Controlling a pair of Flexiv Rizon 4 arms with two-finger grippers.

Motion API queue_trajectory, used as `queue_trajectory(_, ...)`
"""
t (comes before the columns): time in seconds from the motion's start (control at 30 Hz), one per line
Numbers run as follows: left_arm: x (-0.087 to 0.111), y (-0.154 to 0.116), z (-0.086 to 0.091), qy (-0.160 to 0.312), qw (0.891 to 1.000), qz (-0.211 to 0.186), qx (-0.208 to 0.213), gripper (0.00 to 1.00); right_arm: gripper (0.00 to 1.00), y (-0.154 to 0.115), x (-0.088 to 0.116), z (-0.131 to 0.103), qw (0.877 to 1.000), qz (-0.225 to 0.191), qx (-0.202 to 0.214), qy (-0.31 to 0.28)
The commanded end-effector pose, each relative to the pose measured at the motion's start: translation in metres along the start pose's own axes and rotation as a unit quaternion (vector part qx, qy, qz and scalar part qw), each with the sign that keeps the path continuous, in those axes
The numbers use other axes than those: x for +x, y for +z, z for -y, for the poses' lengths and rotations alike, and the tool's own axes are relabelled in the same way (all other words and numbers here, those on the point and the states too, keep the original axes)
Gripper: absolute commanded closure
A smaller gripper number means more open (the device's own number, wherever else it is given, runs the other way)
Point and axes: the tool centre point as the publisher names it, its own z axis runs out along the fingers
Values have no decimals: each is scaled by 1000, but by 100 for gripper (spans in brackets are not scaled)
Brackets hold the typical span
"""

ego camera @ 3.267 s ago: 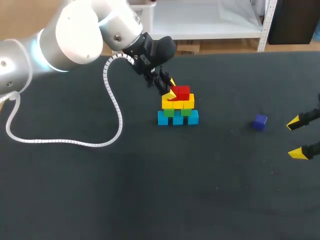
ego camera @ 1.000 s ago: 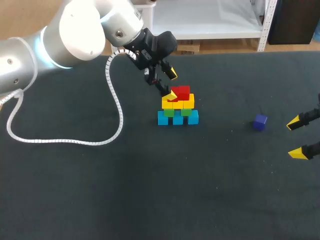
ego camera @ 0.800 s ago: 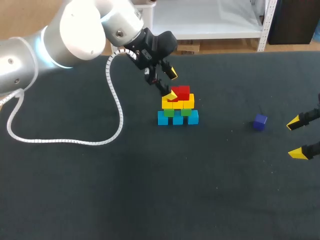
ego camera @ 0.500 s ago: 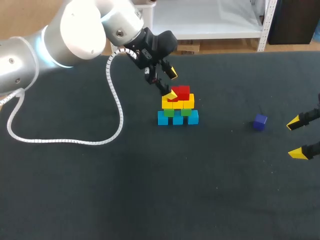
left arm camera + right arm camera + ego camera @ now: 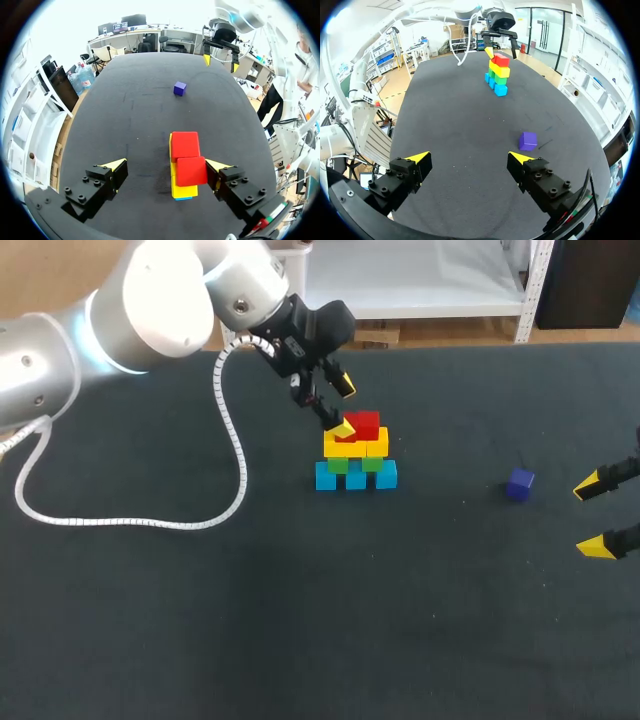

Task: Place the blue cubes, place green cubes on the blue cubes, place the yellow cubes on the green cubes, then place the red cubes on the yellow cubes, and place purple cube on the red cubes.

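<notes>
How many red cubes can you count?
2. The near red cube lies between the left gripper's fingers, the far red cube just ahead; both top the yellow cubes.

Going by the cube stack (image 5: 356, 455): its top and back-left are crowded by the left gripper (image 5: 343, 407), 2 fingers spread wide, 1 tip just beside the red layer. Left of the stack a white cable (image 5: 130, 524) loops over the table (image 5: 400, 620). Right of it there's a bare lane up to the purple cube (image 5: 519, 483), then the right gripper (image 5: 593, 516), fingers apart. In front of the stack is free mat.
</notes>
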Motion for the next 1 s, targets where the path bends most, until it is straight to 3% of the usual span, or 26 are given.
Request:
queue_trajectory(0.03, 0, 0, -3, 0, 1000, -2, 3, 0, 0, 1, 0, 1, 1000, 1, -1, 0)
queue_trajectory(0.33, -1, -6, 3, 2, 1000, 0, 2, 0, 0, 1, 0, 1, 1000, 1, -1, 0)
queue_trajectory(0.63, -1, -29, 14, 0, 1000, 18, -22, 0, 0, 1, 0, 1, 1000, 1, -1, 0)
queue_trajectory(1.0, 17, -59, 29, -10, 998, 34, -47, 0, 0, 1, 0, 1, 1000, 1, -1, 0)
